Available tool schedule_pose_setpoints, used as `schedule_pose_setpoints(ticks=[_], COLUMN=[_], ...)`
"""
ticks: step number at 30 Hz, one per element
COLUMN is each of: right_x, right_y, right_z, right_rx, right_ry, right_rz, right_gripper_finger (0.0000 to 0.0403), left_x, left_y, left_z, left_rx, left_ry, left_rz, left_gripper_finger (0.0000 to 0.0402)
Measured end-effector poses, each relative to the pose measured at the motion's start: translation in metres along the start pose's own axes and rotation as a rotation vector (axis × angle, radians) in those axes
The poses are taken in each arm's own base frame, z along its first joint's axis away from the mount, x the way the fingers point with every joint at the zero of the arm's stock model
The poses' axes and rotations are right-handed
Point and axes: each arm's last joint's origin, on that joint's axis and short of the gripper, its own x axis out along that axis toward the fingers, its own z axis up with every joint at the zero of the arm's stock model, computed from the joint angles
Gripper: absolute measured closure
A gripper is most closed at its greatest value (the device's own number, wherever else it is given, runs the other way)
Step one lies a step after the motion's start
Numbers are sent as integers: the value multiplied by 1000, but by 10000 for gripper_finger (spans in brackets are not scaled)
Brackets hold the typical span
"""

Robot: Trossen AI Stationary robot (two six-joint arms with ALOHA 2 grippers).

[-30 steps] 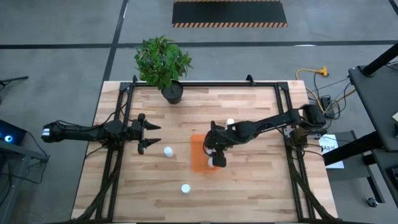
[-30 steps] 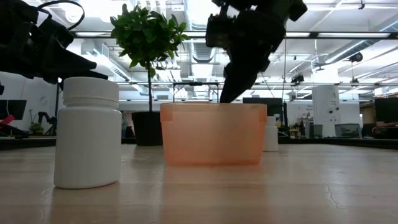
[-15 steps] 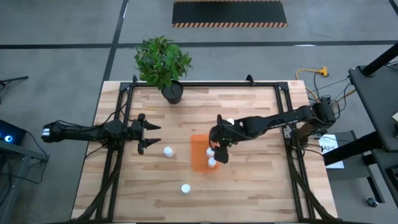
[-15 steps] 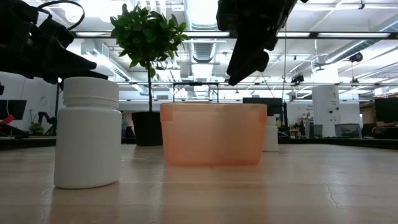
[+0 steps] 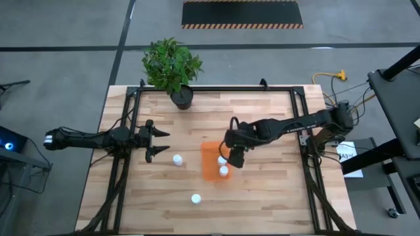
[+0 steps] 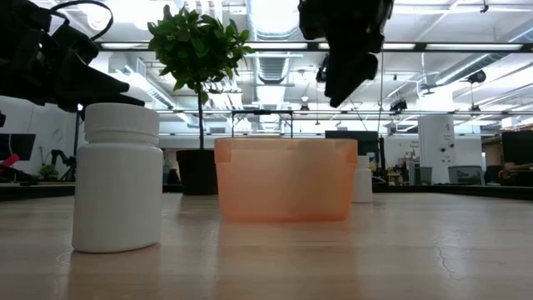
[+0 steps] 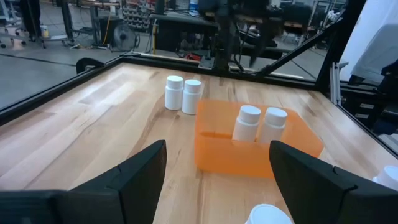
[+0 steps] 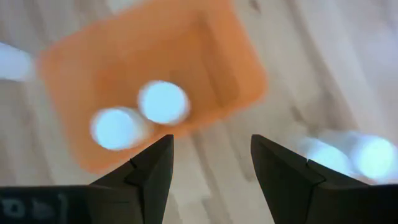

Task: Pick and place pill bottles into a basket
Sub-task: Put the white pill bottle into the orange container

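The orange basket [image 5: 210, 162] stands at the table's middle with two white pill bottles [image 5: 222, 160] [image 5: 224, 171] upright in it; the left wrist view [image 7: 249, 122] shows them too. My right gripper [image 5: 235, 158] hangs open and empty above the basket's right side [image 8: 211, 168]. My left gripper [image 5: 161, 144] is open and empty at the table's left, pointing at the basket [image 7: 217, 149]. One bottle [image 5: 177, 159] stands left of the basket, and one [image 5: 195, 198] stands nearer the front edge. Two more [image 7: 174, 91] [image 7: 191, 95] stand close together beyond the basket.
A potted plant in a black pot [image 5: 182, 97] stands at the far edge, left of centre. Black frame rails [image 5: 125, 164] run along the table's left and right sides. Bare wood lies to the right of and in front of the basket.
My right gripper has risen out of the basket and gone a little toward the table's right and far edges. It left a bottle standing upright in the basket beside the other one.
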Motion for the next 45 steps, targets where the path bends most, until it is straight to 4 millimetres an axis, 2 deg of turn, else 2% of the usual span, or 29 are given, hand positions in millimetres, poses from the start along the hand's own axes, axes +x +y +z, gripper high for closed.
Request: schedule_pose_setpoints(ticks=[4, 9, 11, 15, 21, 30, 40, 45], right_x=[-13, -20, -20, -19, -13, -9, -10, -3], right_y=[-13, -42, -50, -58, -74, -112, -139, -137], right_z=[12, 18, 17, 16, 17, 21, 24, 16], right_rx=[136, 473, 551, 611, 660, 511, 38, -182], right_ry=[11, 70, 98, 124, 219, 241, 239, 254], right_rz=[-31, -113, -145, -163, -70, -37, 196, 232], right_gripper_finger=[200, 199, 199, 199, 199, 199, 199, 200], left_x=[0, 0, 0, 0, 0, 0, 0, 0], left_y=[0, 0, 0, 0, 0, 0, 0, 0], left_z=[0, 0, 0, 0, 0, 0, 0, 0], left_rx=[0, 0, 0, 0, 0, 0, 0, 0], left_ry=[0, 0, -1, -1, -1, -1, -1, -1], left_rz=[0, 0, 0, 0, 0, 0, 0, 0], left_gripper_finger=[134, 134, 134, 134, 134, 134, 134, 134])
